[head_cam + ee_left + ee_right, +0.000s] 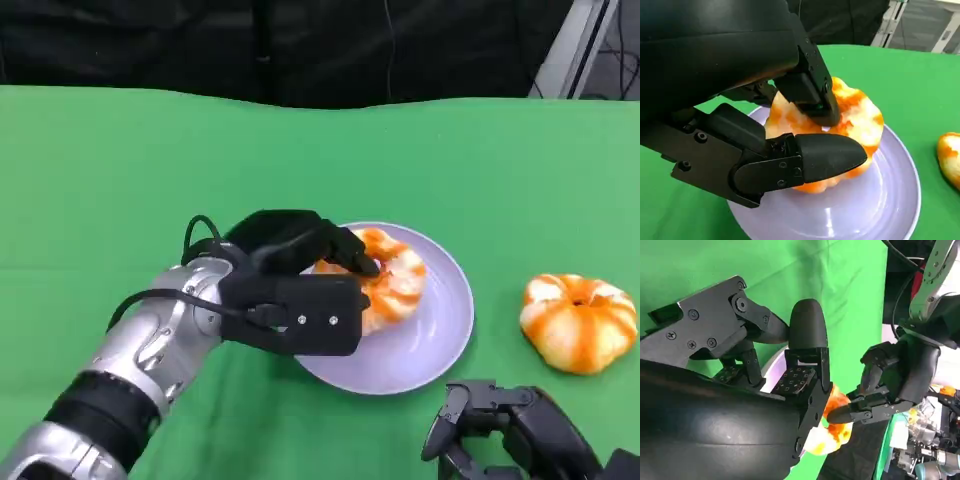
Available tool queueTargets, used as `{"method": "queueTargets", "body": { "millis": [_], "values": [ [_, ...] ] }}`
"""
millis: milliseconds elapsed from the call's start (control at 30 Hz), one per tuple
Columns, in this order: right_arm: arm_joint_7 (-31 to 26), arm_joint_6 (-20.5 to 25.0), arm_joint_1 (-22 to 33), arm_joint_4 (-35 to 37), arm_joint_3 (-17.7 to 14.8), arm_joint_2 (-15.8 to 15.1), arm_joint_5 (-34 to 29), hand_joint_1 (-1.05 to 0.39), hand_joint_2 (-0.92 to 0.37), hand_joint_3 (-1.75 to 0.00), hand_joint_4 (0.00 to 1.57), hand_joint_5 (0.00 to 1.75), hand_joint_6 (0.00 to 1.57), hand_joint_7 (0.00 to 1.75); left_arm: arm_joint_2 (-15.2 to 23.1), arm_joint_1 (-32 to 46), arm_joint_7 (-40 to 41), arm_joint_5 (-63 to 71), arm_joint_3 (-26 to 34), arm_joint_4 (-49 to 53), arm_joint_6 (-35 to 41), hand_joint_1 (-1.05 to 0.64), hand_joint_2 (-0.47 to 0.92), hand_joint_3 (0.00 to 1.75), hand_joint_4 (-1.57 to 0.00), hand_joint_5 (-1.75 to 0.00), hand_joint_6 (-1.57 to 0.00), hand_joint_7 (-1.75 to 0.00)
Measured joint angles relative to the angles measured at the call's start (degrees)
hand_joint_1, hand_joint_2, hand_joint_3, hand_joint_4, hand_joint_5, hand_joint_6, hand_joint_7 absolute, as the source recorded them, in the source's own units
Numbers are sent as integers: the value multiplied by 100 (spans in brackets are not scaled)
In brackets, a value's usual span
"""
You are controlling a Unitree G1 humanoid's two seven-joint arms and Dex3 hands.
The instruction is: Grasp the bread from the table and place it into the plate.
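The left hand (300,275) reaches over the near left part of the pale lilac plate (440,335), which stands on the green table (120,180). Inside the plate lies a bread (395,280), orange and white, shaped like a small pumpkin. The left hand has this bread between its fingers: in the left wrist view one finger (810,95) presses on the top of the bread (860,115), and another one (825,157) lies against its near side. The underside of the bread seems to touch the plate (890,200), but the fingers partly hide this place, so it cannot be told for sure.

A second bread (580,322) of the same kind lies on the table to the right of the plate, apart from it and touched by no hand.

The right hand (500,425) is low at the near right edge, near the plate rim but not touching it, and the second bread is just beyond it. Its fingers are curled and nearly shut, and they hold nothing. In the right wrist view its fingers (807,335) are close together before the green cloth, and the left hand (890,385) shows behind with a bit of the bread (837,407).
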Motion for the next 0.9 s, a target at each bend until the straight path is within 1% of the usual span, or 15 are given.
{"method": "queueTargets", "body": {
  "millis": [133, 233, 267, 433, 567, 600, 667, 767, 800, 833, 900],
  "values": [
    [-13, -4, 0, 0, 0, 0, -9, -11, -60, -100, 85, 143, 88, 115, 18, -158, -82, -32, 42, -134, -18, -96, 92, 81, -71, -2, -125, -14],
    [-20, -8, -2, 2, 2, 4, -11, -11, -60, -100, 84, 143, 88, 115, 49, -243, -213, -97, 124, -267, -5, -97, 92, 81, -76, -4, -128, -14],
    [-20, -9, -2, 3, 2, 4, -11, -11, -61, -100, 84, 143, 88, 115, 66, -242, -260, -154, 159, -307, -3, -98, 92, 82, -75, -3, -128, -13],
    [-25, -13, -4, 4, 7, 5, -18, -11, -61, -100, 85, 142, 88, 114, 206, -194, -436, -373, 321, -612, 8, -98, 92, 81, -70, 0, -122, -8],
    [-26, -30, -14, 16, 15, 9, -38, -10, -61, -99, 85, 142, 88, 114, 248, 24, -542, -783, 566, -956, 21, -96, 92, 76, -68, 0, -117, -3],
    [-26, -37, -14, 19, 15, 9, -50, -11, -61, -99, 85, 142, 88, 114, 249, 104, -561, -904, 638, -1016, 8, -95, 92, 74, -67, 0, -114, -2],
    [-27, -42, -23, 28, 19, 15, -74, -11, -62, -97, 86, 141, 88, 113, 262, 289, -586, -1097, 774, -1150, -24, -91, 92, 67, -68, -1, -101, 0],
    [-58, -66, -13, 29, 15, 24, -81, -11, -63, -95, 86, 140, 89, 113, 272, 847, -566, -1653, 1170, -1586, -351, -90, 92, 64, -69, -1, -96, 0],
    [-61, -66, -12, 29, 13, 25, -81, -10, -63, -95, 86, 140, 88, 113, 274, 968, -563, -1747, 1232, -1645, -412, -85, 92, 64, -72, -2, -87, 0],
    [-51, -64, -23, 28, 21, 30, -80, -10, -63, -96, 86, 141, 88, 113, 271, 1093, -561, -1899, 1331, -1686, -513, -82, 92, 63, -74, -3, -83, 0],
    [-15, -63, -22, 22, 23, 38, -55, -9, -62, -96, 85, 143, 88, 114, 219, 1472, -529, -2446, 1620, -1785, -1036, -81, 92, 62, -76, -3, -74, 0]
  ]
}}
